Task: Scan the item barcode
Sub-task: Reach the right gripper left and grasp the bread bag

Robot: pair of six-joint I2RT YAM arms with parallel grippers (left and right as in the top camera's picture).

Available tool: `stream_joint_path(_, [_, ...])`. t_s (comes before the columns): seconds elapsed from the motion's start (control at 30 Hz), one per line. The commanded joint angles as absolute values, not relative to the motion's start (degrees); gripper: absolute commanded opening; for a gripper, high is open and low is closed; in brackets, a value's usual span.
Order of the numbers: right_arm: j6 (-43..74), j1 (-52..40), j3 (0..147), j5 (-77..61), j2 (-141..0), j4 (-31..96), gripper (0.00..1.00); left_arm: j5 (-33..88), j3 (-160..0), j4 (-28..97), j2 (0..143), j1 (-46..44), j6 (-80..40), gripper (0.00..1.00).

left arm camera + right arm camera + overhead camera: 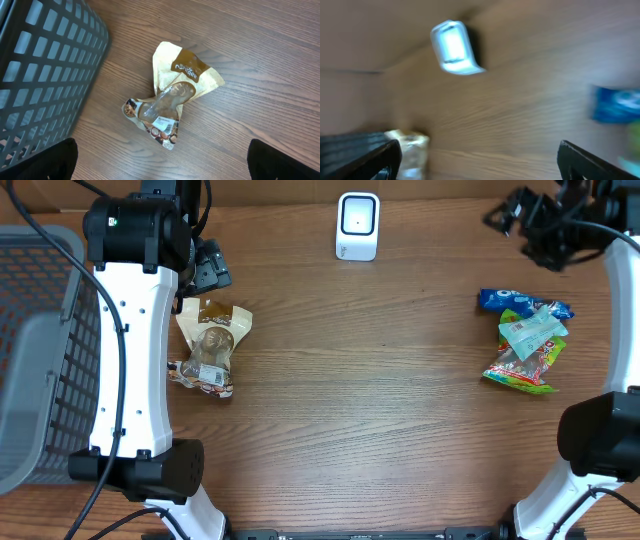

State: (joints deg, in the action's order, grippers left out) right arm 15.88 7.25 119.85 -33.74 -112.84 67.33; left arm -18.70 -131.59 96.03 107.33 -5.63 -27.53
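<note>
A brown wood-grain table (380,410) fills the overhead view. On its left edge stands a grey plastic basket with a slotted grid wall (40,380), which the left wrist camera also catches (45,75).

2 white-and-black arms flank the table. The left arm (130,360) runs up the left side beside the basket, and the right arm (625,300) curves up the right edge.

On the right side lies a pile of 3 snack packets: a blue packet (520,300) at the far end, a pale green packet (532,332) overlapping it, and a red-and-green packet (520,368) nearest the robot. The right wrist view is blurred and shows the blue packet (617,104) only as a smear.

On the left, a crumpled tan-and-brown snack bag with a clear window (210,345) lies flat on the wood, near the basket but apart from it. In the left wrist view this bag (172,97) carries a small white printed label (165,122) near its lower end.

A small white box-shaped barcode scanner (357,225) stands at the far middle of the table, well apart from both the bag and the pile; it shows blurred in the right wrist view (454,47).

The left gripper (210,268) hangs above the tan bag, its jaws spread wide and holding nothing (160,165). The right gripper (520,220) is raised at the far right, between scanner and pile, jaws likewise wide and empty (480,160).
</note>
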Motion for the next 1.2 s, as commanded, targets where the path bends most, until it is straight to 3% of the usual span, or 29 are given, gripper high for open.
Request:
stream_joint_path(0.0, [18.96, 1.1, 117.67, -43.59, -114.19, 63.7, 0.98, -19.44, -131.35, 95.96, 107.72, -6.02, -28.53, 1.0])
stream_joint_path(0.4, [24.29, -29.54, 115.48, -28.6, -124.86, 42.87, 0.94, -19.44, -131.35, 95.96, 107.72, -6.02, -28.53, 0.99])
stream_joint_path(0.67, [25.76, -43.44, 115.48, -15.14, -131.5, 32.71, 0.93, -19.46, -131.35, 95.96, 107.72, -6.02, -28.53, 1.0])
stream_joint_path(1.03, [24.88, -49.78, 115.48, -9.93, -139.09, 20.71, 0.94, -19.46, -131.35, 95.96, 107.72, -6.02, -28.53, 1.0])
stream_joint_path(1.17, [19.27, -50.04, 115.48, -12.34, -141.08, 11.81, 0.95, -19.44, -131.35, 95.96, 107.72, -6.02, -28.53, 1.0])
